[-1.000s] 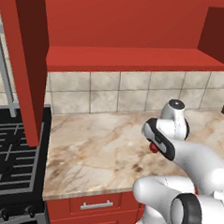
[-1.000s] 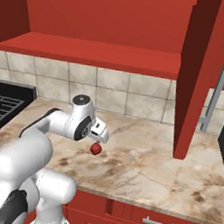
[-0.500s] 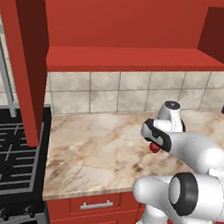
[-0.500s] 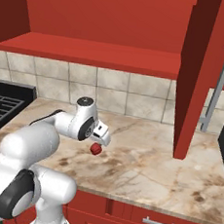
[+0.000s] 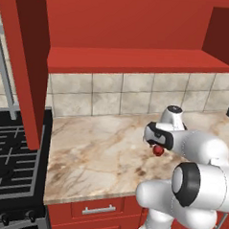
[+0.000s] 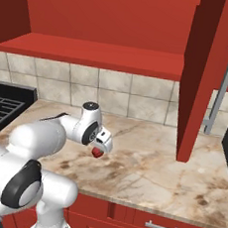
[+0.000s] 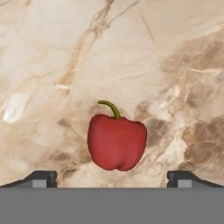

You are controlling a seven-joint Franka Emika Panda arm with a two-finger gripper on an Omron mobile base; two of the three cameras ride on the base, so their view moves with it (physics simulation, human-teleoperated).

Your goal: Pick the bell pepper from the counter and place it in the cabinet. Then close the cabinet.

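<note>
Nearest, red drawers [image 6: 161, 227] with short silver handles run under the counter [image 5: 104, 154], a beige marble-patterned slab with brown veining and a smooth, flat top. To the left of it sits a black gas stove [image 5: 10, 163] with dark grates.

Over the middle of the slab the pincer [image 5: 156, 144] points down, its two dark tips [image 7: 41, 178] set wide apart. The pepper [image 7: 116, 142] lies between and just beyond them: small, glossy, dark red, lumpy, with a curved green stem. In the hand view the tips are clear of its sides and have hold of nothing. From the base views the pepper [image 6: 97, 152] shows just under the hand, low over the marble; whether it rests on the slab cannot be told.

Behind the counter a backsplash [image 6: 132, 98] of square beige stone tiles rises to the cabinet [image 5: 134, 60]. Its red shelf edge runs wide above the tiles, with a plain red interior behind. Both panelled doors stand open, the left door [image 5: 26, 63] over the stove side and the right door [image 6: 205, 71] with a long vertical silver bar handle [image 6: 224, 80].
</note>
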